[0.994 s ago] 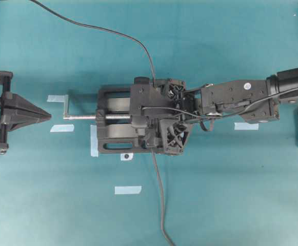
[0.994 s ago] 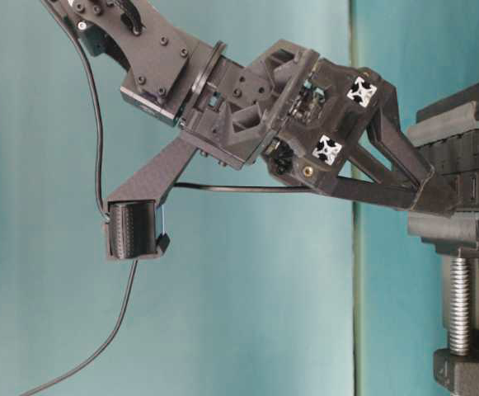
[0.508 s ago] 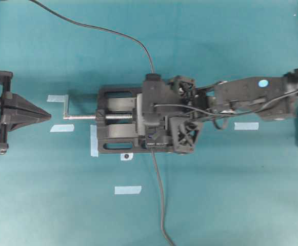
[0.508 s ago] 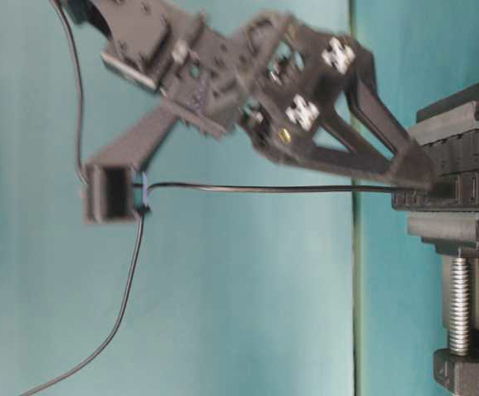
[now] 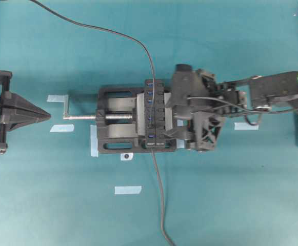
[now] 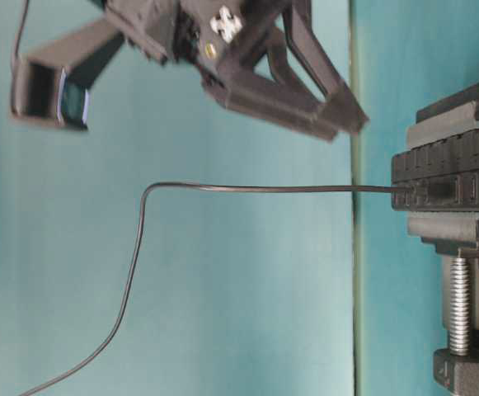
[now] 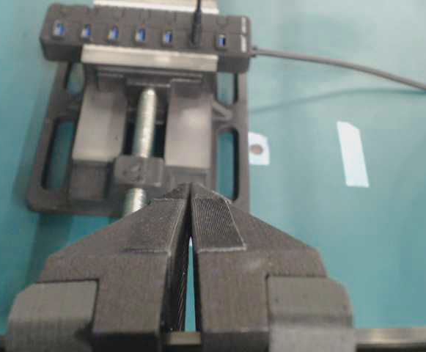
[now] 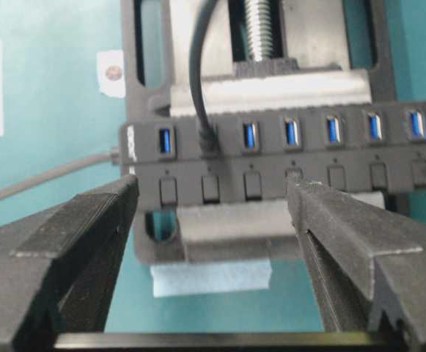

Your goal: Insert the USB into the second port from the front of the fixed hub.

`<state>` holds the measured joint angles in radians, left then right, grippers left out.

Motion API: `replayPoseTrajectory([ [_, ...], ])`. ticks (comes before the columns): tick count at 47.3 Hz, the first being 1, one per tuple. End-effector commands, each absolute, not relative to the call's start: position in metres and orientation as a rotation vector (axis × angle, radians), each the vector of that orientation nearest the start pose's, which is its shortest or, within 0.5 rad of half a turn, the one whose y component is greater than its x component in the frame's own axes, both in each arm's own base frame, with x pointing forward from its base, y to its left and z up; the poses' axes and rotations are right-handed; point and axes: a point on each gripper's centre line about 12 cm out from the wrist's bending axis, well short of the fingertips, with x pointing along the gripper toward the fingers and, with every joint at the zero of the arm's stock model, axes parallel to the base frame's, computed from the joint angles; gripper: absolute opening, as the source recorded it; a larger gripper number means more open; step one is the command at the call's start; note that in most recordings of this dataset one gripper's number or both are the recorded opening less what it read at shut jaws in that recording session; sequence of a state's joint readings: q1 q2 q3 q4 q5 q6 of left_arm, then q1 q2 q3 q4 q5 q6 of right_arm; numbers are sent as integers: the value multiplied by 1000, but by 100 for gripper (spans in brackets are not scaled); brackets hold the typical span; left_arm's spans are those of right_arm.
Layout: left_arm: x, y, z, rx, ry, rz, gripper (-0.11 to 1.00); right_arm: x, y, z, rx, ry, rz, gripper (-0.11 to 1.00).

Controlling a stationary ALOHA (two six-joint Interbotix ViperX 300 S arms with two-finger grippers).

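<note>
The fixed hub (image 5: 154, 102) (image 8: 286, 158) (image 7: 147, 33) (image 6: 445, 165) lies clamped along the top of a black vise. The USB (image 8: 207, 139) (image 7: 196, 33) (image 6: 404, 191) sits in the hub's second port from the front end, where the hub's own cable leaves. Its thin cable stands away from the hub. My right gripper (image 5: 175, 115) (image 8: 211, 194) (image 6: 345, 125) is open and empty. It hangs above the hub and to its right, touching nothing. My left gripper (image 5: 48, 115) (image 7: 191, 192) is shut and empty at the far left, pointing at the vise.
The black vise (image 5: 115, 120) (image 7: 147, 147) has a silver screw (image 5: 82, 117) sticking out to the left. Several pale blue tape strips (image 5: 128, 189) mark the teal table. The hub's own cable (image 5: 159, 195) runs toward the front edge.
My right gripper has drawn back to the right and risen off the hub, uncovering it. The USB stays in its port. The left gripper has not moved.
</note>
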<state>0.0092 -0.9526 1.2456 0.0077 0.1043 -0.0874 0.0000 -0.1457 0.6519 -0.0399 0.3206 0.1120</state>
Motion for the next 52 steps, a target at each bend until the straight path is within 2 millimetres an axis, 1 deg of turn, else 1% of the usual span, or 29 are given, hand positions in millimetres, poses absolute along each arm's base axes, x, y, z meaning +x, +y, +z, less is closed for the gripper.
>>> replayPoseTrajectory([
  [1, 189, 2, 224, -81, 377, 27, 0, 354, -2, 214, 78, 778, -46, 85],
  [16, 189, 2, 223, -80, 378, 25, 0, 341, -3, 220, 80, 752, -48, 85],
  [29, 189, 2, 224, -79, 377, 26, 0, 332, -4, 226, 82, 658, -45, 85],
  [38, 189, 2, 224, -79, 378, 25, 0, 325, -5, 223, 86, 628, -44, 85],
  [52, 189, 2, 224, -79, 375, 26, 0, 322, -4, 221, 86, 614, -43, 85],
])
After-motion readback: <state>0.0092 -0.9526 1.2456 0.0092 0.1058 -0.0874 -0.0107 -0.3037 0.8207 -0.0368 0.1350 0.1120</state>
